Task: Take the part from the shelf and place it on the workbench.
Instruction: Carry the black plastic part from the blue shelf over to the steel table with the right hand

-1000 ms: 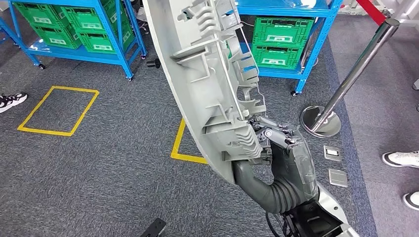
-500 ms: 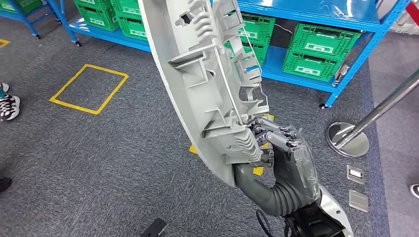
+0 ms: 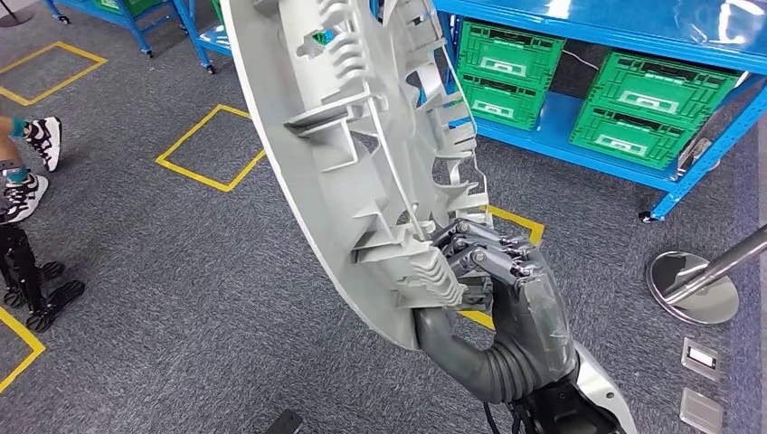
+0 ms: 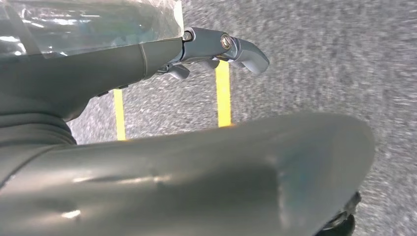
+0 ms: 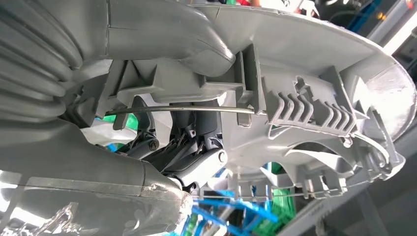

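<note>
The carpet point(image 3: 181, 298) is dark grey and carries yellow tape outlines point(image 3: 210, 149); a short piece of yellow tape also shows just past my right hand.

The blue shelf rack point(image 3: 633, 27) stands at the far side of the carpet. Its lower deck holds 2 stacks of 2 green crates point(image 3: 665, 95), side by side.

The part point(image 3: 353, 154) is a large, curved, light-grey plastic moulding with ribs, brackets and a thin metal rod point(image 3: 398, 181) running along its inner face. It is off the shelf and clear of the carpet, held upright and tilted, its upper end out of frame in the head view. In the right wrist view the part point(image 5: 305, 98) stands directly in front of the camera, ribbed side toward it.

My right hand point(image 3: 506, 280) grips the lower end of the part. My fingers point(image 3: 479, 249) curl over its inner ribs and my thumb point(image 5: 172, 29) presses on the opposite side.

My left hand point(image 4: 147, 54) hangs above the carpet and holds nothing. Its fingers point(image 4: 231, 46) curl slightly with a gap below them; the hand is loosely apart.

A chrome post with a round base point(image 3: 692, 285) stands near the rack's right leg. 2 floor plates point(image 3: 701, 357) lie just beside it.

A person's shoes point(image 3: 32, 163) stand at the left edge of the carpet.
</note>
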You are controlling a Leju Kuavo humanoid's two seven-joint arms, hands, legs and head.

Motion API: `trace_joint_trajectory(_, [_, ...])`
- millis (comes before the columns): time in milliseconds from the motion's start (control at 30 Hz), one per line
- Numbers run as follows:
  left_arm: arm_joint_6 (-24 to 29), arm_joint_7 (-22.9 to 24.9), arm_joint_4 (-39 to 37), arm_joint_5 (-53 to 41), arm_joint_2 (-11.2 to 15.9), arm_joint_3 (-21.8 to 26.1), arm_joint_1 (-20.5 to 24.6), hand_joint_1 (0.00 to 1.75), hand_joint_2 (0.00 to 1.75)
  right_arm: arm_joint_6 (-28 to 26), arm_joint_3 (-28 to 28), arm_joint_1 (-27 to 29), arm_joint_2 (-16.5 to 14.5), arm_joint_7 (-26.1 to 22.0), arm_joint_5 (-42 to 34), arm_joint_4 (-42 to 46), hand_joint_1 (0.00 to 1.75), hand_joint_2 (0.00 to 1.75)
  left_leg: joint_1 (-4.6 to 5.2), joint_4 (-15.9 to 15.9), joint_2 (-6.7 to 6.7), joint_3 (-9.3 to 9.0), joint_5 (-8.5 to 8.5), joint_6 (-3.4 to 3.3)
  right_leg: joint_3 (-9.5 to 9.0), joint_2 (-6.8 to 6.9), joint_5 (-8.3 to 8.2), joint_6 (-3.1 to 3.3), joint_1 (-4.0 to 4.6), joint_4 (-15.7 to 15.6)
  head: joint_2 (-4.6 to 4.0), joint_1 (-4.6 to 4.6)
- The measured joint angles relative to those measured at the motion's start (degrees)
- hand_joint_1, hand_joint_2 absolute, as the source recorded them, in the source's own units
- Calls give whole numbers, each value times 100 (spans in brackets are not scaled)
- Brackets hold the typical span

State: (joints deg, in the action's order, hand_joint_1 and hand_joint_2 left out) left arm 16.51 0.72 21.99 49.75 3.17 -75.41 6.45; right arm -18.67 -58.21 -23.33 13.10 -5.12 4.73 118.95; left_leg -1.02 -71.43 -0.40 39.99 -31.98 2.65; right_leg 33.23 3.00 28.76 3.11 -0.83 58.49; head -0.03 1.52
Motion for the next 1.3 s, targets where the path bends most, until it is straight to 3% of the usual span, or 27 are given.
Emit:
trace_joint_trajectory(33, [3,0,-1,0,6,0,-14,0,175,-4,-19,16,-10,10,23,9,175,175,3,374,60,-199,201,-14,-12,59,10,-13,1,1,0,15])
trace_joint_trajectory(100, [9,0,-3,0,15,0,-12,0,175,-9,-51,31,-26,23,53,34,175,175,49,1097,290,-577,437,-73,-26,162,30,-55,27,8,-1,50])
trace_joint_trajectory(167, [13,4,-3,0,17,0,-3,0,175,-19,-75,37,-38,45,95,64,175,175,103,1356,404,-692,442,-146,-24,274,35,-110,58,11,0,64])
trace_joint_trajectory(233, [15,13,-3,0,17,-1,-25,0,175,-31,-96,36,-45,78,144,95,175,175,103,1402,298,-685,469,-221,-40,372,49,-175,55,1,1,67])
trace_joint_trajectory(300, [24,15,-4,0,19,0,-42,0,175,-43,-112,34,-50,102,175,125,175,175,74,1451,178,-692,514,-291,14,198,199,-233,35,166,-1,48])
trace_joint_trajectory(367, [39,12,-5,-1,21,2,-28,0,175,-53,-129,45,-48,113,200,142,175,175,61,1466,46,-677,542,-333,308,-128,542,-256,20,794,-1,-13])
trace_joint_trajectory(400, [44,12,-5,-1,23,2,-21,0,175,-55,-140,49,-44,115,207,145,175,175,65,1463,-30,-665,550,-345,504,-222,702,-258,18,1192,-1,-42])
trace_joint_trajectory(433, [44,11,-5,-3,22,2,-20,0,175,-55,-149,49,-39,116,198,145,175,175,71,1460,-106,-659,553,-350,652,-259,772,-257,18,1480,-1,-60])
trace_joint_trajectory(467, [37,14,-5,-6,22,1,-19,0,175,-52,-154,38,-33,115,170,143,175,175,77,1454,-181,-656,556,-352,715,-273,732,-251,19,1583,-1,-69])
trace_joint_trajectory(500, [25,21,-5,-8,22,1,-13,0,175,-48,-155,17,-28,110,128,137,175,175,81,1445,-262,-655,557,-352,667,-286,579,-238,20,1454,-1,-79])
trace_joint_trajectory(533, [9,29,-5,-10,24,0,3,0,175,-43,-151,-8,-24,98,77,129,175,175,82,1432,-344,-655,557,-349,521,-330,352,-217,19,1124,-1,-87])
trace_joint_trajectory(600, [-23,51,-3,-10,27,1,64,0,175,-30,-139,-64,-18,58,-10,110,175,175,72,1390,-496,-615,560,-321,192,-598,18,-160,4,380,0,-100])
trace_joint_trajectory(667, [-41,66,0,-4,31,3,125,0,175,-16,-116,-101,-11,15,-62,97,175,175,39,1362,-623,-530,583,-253,75,-788,-44,-133,5,67,0,-111])
trace_joint_trajectory(733, [-46,73,0,0,43,4,138,0,175,-2,-89,-125,-7,-9,-85,80,175,175,9,1365,-723,-479,610,-174,72,-696,-60,-115,13,23,0,-124])
trace_joint_trajectory(800, [-46,73,3,-1,51,3,126,0,175,10,-67,-141,-7,-13,-93,59,175,175,20,1244,-514,-405,525,-107,23,-547,-81,-67,-9,-39,0,-103])
trace_joint_trajectory(867, [-44,70,6,-2,55,2,147,0,175,17,-55,-148,-8,-19,-96,38,175,175,21,709,-158,-149,238,-43,-20,-379,-81,-31,-20,-68,-1,-59])
trace_joint_trajectory(933, [-43,70,6,-2,60,2,170,0,175,18,-50,-151,-8,-27,-97,16,175,175,-13,-2,-36,181,-35,12,-29,-208,-59,-25,-20,-57,-1,-34])
trace_joint_trajectory(967, [-44,70,6,-2,64,2,168,0,175,19,-50,-151,-8,-30,-97,4,175,175,-29,-163,-22,251,-45,32,-33,-127,-45,-32,-22,-51,-1,-25])
trace_joint_trajectory(1000, [-44,70,5,-2,69,2,161,0,175,20,-50,-150,-8,-30,-100,-7,175,175,-41,-94,-7,210,51,45,-40,-54,-29,-46,-25,-45,0,-13])
trace_joint_trajectory(1033, [-45,70,5,-2,75,2,156,0,175,21,-50,-150,-8,-30,-103,-17,175,175,-50,193,32,58,230,49,-53,13,-10,-64,-28,-36,0,2])
trace_joint_trajectory(1100, [-45,70,4,-2,82,2,162,0,175,22,-48,-152,-7,-31,-110,-31,175,175,-21,946,272,-332,517,32,-82,133,39,-121,-11,-8,0,37])
trace_joint_trajectory(1167, [-46,70,5,-2,79,2,178,0,175,23,-42,-158,-7,-32,-110,-35,175,175,30,1299,444,-504,569,-46,-95,241,73,-181,30,6,0,55])
trace_joint_trajectory(1233, [-51,70,5,-3,77,2,174,0,175,24,-37,-165,-7,-33,-110,-37,175,175,53,1308,360,-486,562,-141,-113,354,88,-231,41,-7,1,43])
trace_joint_trajectory(1300, [-57,70,4,-7,79,3,163,0,175,22,-27,-171,-6,-36,-107,-40,175,175,41,1327,229,-478,579,-213,-89,231,198,-278,10,88,0,20])
